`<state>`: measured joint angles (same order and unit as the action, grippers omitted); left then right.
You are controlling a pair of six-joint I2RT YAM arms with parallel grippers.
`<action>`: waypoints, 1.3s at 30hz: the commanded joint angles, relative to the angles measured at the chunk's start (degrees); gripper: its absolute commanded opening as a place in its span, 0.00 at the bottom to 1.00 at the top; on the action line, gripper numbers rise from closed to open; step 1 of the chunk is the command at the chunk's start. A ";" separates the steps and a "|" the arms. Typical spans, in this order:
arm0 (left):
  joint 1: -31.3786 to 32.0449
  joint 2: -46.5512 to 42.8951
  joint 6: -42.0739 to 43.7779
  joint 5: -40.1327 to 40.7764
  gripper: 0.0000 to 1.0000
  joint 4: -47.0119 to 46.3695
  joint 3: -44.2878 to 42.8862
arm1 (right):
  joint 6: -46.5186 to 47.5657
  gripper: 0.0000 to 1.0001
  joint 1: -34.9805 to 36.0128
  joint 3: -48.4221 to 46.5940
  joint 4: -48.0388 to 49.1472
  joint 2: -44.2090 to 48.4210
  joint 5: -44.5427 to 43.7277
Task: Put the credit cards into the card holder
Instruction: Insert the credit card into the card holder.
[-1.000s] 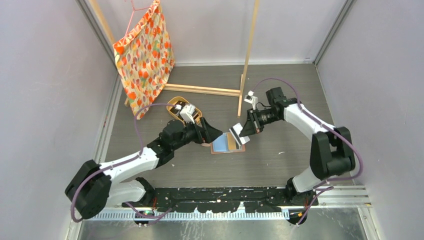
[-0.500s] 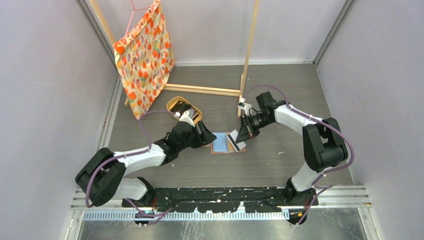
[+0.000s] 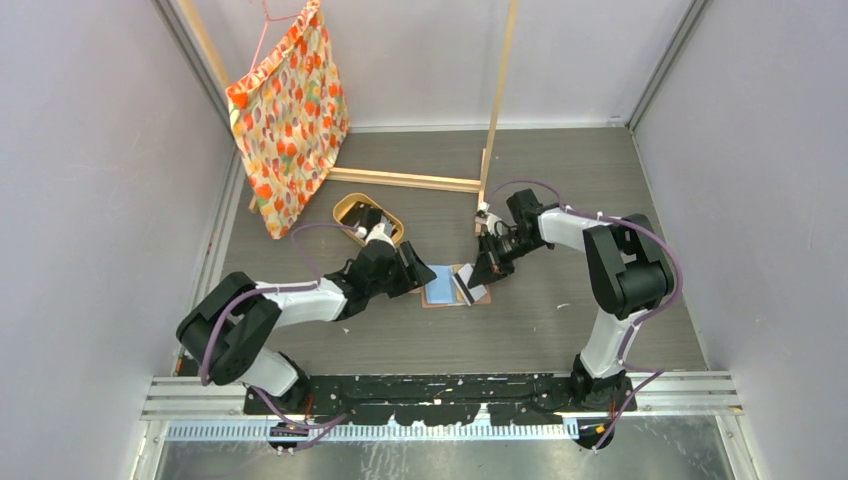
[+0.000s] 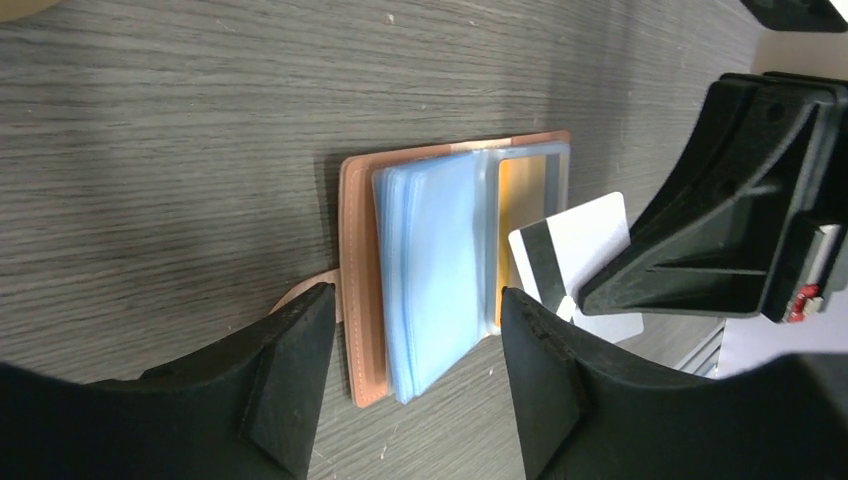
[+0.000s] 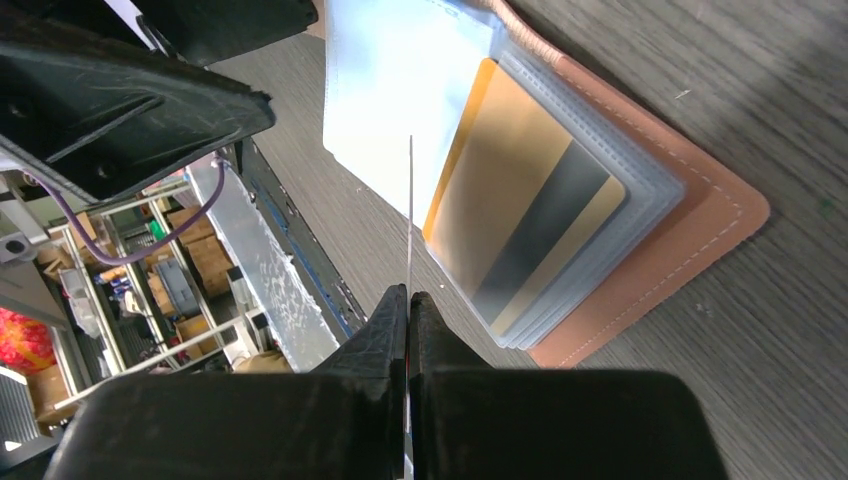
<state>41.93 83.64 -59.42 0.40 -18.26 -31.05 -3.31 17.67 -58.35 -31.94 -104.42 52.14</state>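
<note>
Card (image 5: 410, 215) showed edge-on only, pinched by the right claw (image 5: 408, 296). Left claw (image 4: 415, 305) gaped over the card holder (image 4: 357, 260) on a grey table (image 4: 150, 120).

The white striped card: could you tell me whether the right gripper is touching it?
Touching. The right wrist view shows the white striped card edge-on, clamped between the closed fingertips of the right gripper.

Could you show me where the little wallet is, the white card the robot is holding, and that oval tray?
card holder (image 4: 358, 285): left wrist view, on its leather cover edge.
white card (image 4: 592, 230): left wrist view, on its bare white face.
oval tray (image 3: 338, 207): top view, on its rim.
</note>
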 commanded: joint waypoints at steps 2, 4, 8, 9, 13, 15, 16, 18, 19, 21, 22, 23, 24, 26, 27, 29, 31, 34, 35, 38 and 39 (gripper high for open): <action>0.05 2.82 -0.75 0.76 0.59 -2.29 -3.23 | -0.64 0.01 -0.20 -2.13 0.30 0.47 0.50; -0.01 3.80 -0.63 0.64 0.57 -2.76 -3.66 | -0.75 0.01 -0.31 -2.12 0.25 0.16 -0.02; 0.04 4.53 -0.42 0.65 0.53 -2.74 -4.01 | -2.34 0.01 -0.40 -2.21 1.01 -0.50 -1.28; 0.07 4.80 -0.35 0.58 0.52 -2.81 -4.11 | -2.89 0.01 -0.41 -2.21 1.29 -0.66 -1.60; 0.06 6.54 -0.33 -0.14 0.49 -3.20 -4.69 | -4.27 0.01 -0.51 -2.12 1.98 -0.96 -2.71; 0.08 7.44 -0.39 -2.03 0.47 -3.14 -5.16 | -4.62 0.01 -0.64 -2.08 2.20 -0.95 -3.13; 0.08 7.99 -0.43 -2.50 0.44 -2.87 -5.58 | -5.07 0.01 -0.73 -2.00 2.51 -1.07 -3.20; 0.16 8.71 -0.35 -2.97 0.38 -1.59 -6.34 | -6.06 0.01 -0.80 -1.90 3.07 -1.56 -3.38; 0.24 9.16 -0.30 -3.05 0.36 -0.50 -6.90 | -6.52 0.01 -0.84 -2.06 3.20 -2.11 -3.45; 0.70 9.39 -0.06 -2.42 0.32 1.36 -7.62 | -7.44 0.01 -0.80 -2.35 3.08 -2.68 -3.75; 1.00 9.56 0.01 -2.03 0.29 2.16 -7.89 | -7.64 0.01 -0.94 -2.38 3.15 -2.67 -3.88; 1.30 9.65 0.00 -1.43 0.26 2.85 -8.20 | -8.04 0.01 -1.01 -2.20 3.34 -2.56 -3.99; 1.57 9.88 0.03 -1.19 0.24 3.48 -8.50 | -8.44 0.01 -1.05 -2.10 3.72 -2.31 -4.13; 1.89 10.63 0.02 -1.16 0.18 4.15 -9.12 | -9.05 0.01 -1.12 -1.87 3.98 -2.12 -4.41; 1.92 11.04 -0.12 -1.36 0.14 4.12 -9.24 | -9.16 0.01 -1.09 -1.89 3.99 -2.20 -4.49; 1.92 11.45 -0.53 -1.65 0.12 3.91 -9.23 | -9.30 0.01 -1.22 -1.81 3.99 -2.23 -5.01; 1.92 11.20 -0.79 -1.57 0.11 3.76 -8.92 | -9.33 0.01 -1.35 -1.77 3.98 -2.19 -5.36; 2.03 10.86 -0.91 -1.44 0.11 3.72 -8.60 | -9.13 0.01 -1.52 -1.76 3.83 -2.43 -5.47; 2.02 10.85 -0.96 -1.52 0.11 3.66 -8.47 | -8.88 0.01 -1.55 -1.77 3.70 -2.53 -5.81; 2.01 10.72 -1.05 -1.46 0.11 3.41 -8.33 | -8.45 0.01 -1.81 -1.77 3.47 -2.54 -6.78; 2.01 10.72 -1.00 -1.35 0.11 3.41 -8.25 | -8.46 0.01 -1.85 -1.69 3.51 -2.50 -7.11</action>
<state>43.81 94.54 -60.10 -1.39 -15.38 -38.85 -11.99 16.49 -58.94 -28.71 -107.15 47.59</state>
